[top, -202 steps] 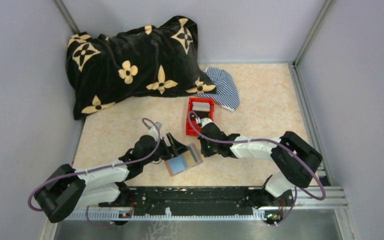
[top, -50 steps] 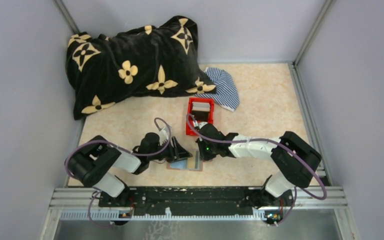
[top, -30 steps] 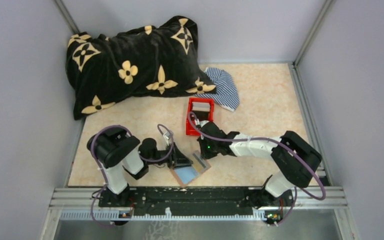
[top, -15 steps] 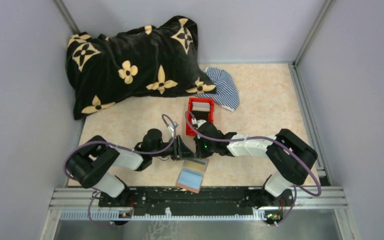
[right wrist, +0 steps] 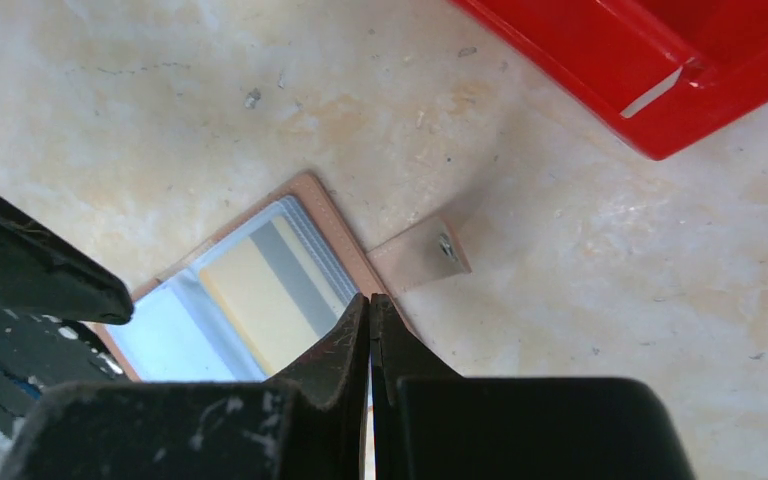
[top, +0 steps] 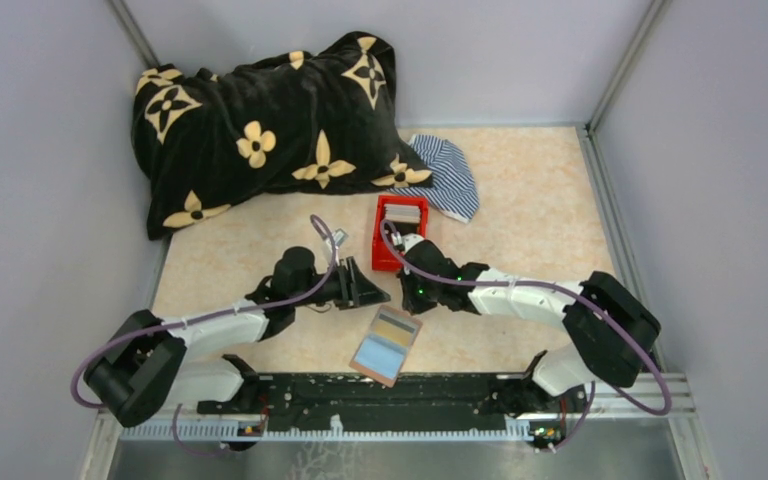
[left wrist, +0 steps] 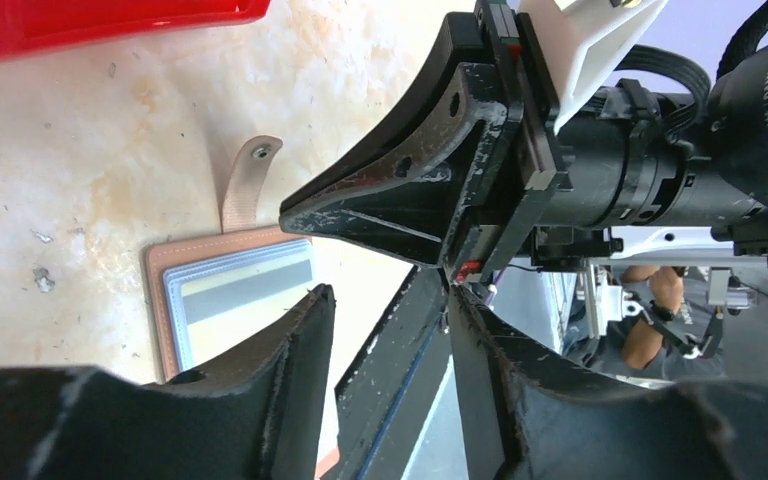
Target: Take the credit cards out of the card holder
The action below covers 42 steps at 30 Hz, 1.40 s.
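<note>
While overhead shows the card holder (top: 387,345) whole, wrist views reveal its tab (right wrist: 425,255).

Card holder (top: 388,345) on table (top: 530,210) nr front edge, box (top: 378,235) behind it, pillow (top: 270,125) back-left, cloth (top: 447,175) right of pillow

Card holder (top: 387,345): reddish-tan leather border. Near card (top: 377,356): light blue. Far card (top: 396,327): yellow with a grey stripe. Box (top: 380,235), far of the holder: bright red. Blanket (top: 270,125), far left: black with cream flower motifs. Cloth (top: 450,178), right of it: blue-and-white stripes. Table (top: 530,230): beige, marbled.
</note>
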Each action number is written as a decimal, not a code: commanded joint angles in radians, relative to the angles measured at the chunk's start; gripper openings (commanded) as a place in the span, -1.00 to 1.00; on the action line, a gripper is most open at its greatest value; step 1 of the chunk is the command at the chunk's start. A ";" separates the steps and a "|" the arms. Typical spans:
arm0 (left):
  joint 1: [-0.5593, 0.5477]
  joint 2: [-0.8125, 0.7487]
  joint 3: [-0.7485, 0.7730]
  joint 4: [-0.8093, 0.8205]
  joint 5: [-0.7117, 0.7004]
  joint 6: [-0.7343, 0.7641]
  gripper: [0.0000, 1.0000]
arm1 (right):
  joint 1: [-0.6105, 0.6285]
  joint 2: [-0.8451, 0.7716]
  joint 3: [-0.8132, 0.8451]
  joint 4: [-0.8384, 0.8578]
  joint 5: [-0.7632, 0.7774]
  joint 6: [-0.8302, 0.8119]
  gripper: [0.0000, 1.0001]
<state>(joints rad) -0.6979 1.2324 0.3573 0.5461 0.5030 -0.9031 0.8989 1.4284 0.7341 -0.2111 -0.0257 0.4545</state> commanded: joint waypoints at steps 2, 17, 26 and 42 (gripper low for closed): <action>-0.007 -0.022 0.046 -0.127 0.026 -0.010 0.09 | -0.002 0.010 0.021 -0.030 0.047 -0.035 -1.00; -0.347 0.038 0.267 -0.370 -0.037 0.164 0.07 | -0.091 0.105 0.031 0.006 -0.031 -0.068 -1.00; -0.562 0.148 0.297 -0.382 -0.214 0.366 0.07 | -0.227 0.020 0.012 -0.018 -0.072 -0.054 -1.00; -0.601 0.208 0.339 -0.611 -0.494 0.410 0.05 | -0.236 -0.038 0.000 -0.040 -0.056 -0.042 -1.00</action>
<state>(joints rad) -1.2797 1.4681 0.6609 -0.0319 0.0498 -0.4934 0.6689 1.4185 0.7395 -0.2573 -0.0906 0.4046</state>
